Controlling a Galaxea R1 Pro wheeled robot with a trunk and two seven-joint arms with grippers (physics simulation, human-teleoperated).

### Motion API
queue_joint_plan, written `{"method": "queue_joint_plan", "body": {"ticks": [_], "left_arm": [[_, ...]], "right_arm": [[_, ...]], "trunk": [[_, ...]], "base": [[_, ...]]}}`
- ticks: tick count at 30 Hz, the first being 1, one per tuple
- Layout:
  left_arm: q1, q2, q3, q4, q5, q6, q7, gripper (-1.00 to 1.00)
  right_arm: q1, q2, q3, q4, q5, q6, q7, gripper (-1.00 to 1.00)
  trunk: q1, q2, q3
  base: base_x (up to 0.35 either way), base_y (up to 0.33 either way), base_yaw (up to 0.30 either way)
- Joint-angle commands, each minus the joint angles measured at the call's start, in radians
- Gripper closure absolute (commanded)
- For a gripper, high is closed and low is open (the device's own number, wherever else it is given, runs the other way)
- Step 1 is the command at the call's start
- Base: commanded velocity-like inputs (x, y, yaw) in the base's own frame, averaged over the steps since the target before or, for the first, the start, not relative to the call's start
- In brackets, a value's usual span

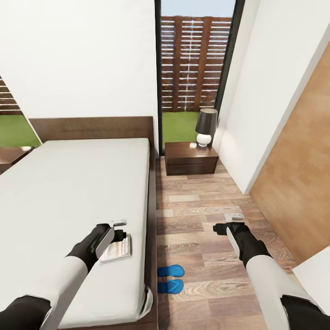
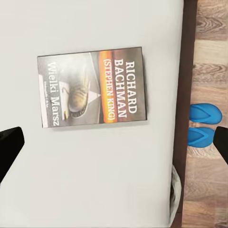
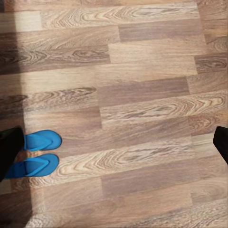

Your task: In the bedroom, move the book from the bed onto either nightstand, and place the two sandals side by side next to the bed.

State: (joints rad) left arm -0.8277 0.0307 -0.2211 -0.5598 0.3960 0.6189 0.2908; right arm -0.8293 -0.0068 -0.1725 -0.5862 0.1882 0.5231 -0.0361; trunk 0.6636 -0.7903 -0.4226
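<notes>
The book (image 1: 117,248) lies flat on the light-grey mattress of the bed (image 1: 68,192), near its right edge. Its cover reads "RICHARD BACHMAN" in the left wrist view (image 2: 92,88). My left gripper (image 1: 120,229) hovers open just above it, with nothing between the fingers (image 2: 9,147). The two blue sandals (image 1: 170,271) (image 1: 170,286) lie side by side on the floor against the bed frame, and show in both wrist views (image 2: 205,113) (image 3: 42,140). My right gripper (image 1: 228,223) hangs open over bare floor, to the right of the sandals. A nightstand (image 1: 190,158) stands beyond the bed's right side.
A lamp (image 1: 206,126) with a dark shade stands on the right nightstand. A second dark nightstand (image 1: 11,156) shows at the bed's far left. White walls close the aisle on the right, with a tall window (image 1: 195,68) behind. Wood-plank floor (image 1: 206,201) runs between bed and wall.
</notes>
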Motion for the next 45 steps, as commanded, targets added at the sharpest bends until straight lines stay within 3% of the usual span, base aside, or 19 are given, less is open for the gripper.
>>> {"method": "queue_joint_plan", "body": {"ticks": [1, 16, 19, 23, 24, 32, 36, 45], "left_arm": [[-0.001, 0.001, -0.008, -0.002, 0.011, 0.003, 0.008, -1.0], [-0.002, -0.001, -0.017, 0.006, 0.012, 0.007, 0.009, -1.0], [-0.009, -0.013, -0.021, 0.004, 0.011, 0.042, 0.013, -1.0], [-0.069, -0.029, -0.024, 0.003, 0.005, 0.181, 0.024, -1.0], [-0.135, -0.025, -0.022, 0.005, 0.004, 0.24, 0.027, -1.0], [-0.253, 0.003, -0.021, 0.051, 0.005, 0.279, 0.028, -1.0], [-0.272, 0.007, -0.021, 0.056, 0.003, 0.283, 0.028, -1.0], [-0.292, 0.024, -0.016, 0.021, 0.0, 0.287, 0.031, -1.0]], "right_arm": [[-0.001, 0.001, -0.002, -0.001, 0.009, 0.005, 0.002, -1.0], [-0.001, 0.002, -0.001, -0.009, 0.01, 0.0, 0.006, -1.0], [-0.001, 0.003, -0.001, -0.01, 0.01, 0.0, 0.007, -1.0], [-0.001, 0.003, -0.001, -0.016, 0.01, -0.001, 0.007, -1.0], [-0.001, 0.004, -0.002, -0.045, 0.006, 0.002, 0.008, -1.0], [0.024, 0.004, -0.003, -0.18, -0.002, 0.038, 0.008, -1.0], [0.039, 0.004, -0.003, -0.227, -0.003, 0.055, 0.008, -1.0], [0.064, 0.005, -0.003, -0.469, -0.005, 0.107, 0.008, -1.0]], "trunk": [[0.001, -0.001, -0.001], [0.001, -0.001, -0.001], [0.001, -0.001, -0.001], [0.001, -0.001, -0.001], [0.001, -0.001, -0.001], [0.001, -0.001, -0.002], [0.001, -0.001, -0.005], [0.008, -0.015, -0.025]], "base": [[0.248, 0.0, 0.0], [0.058, 0.0, 0.0], [0.0, 0.0, 0.0], [0.0, 0.0, 0.0], [0.0, 0.0, 0.0], [0.0, 0.0, 0.0], [0.0, 0.0, 0.0], [0.0, 0.0, 0.0]]}}
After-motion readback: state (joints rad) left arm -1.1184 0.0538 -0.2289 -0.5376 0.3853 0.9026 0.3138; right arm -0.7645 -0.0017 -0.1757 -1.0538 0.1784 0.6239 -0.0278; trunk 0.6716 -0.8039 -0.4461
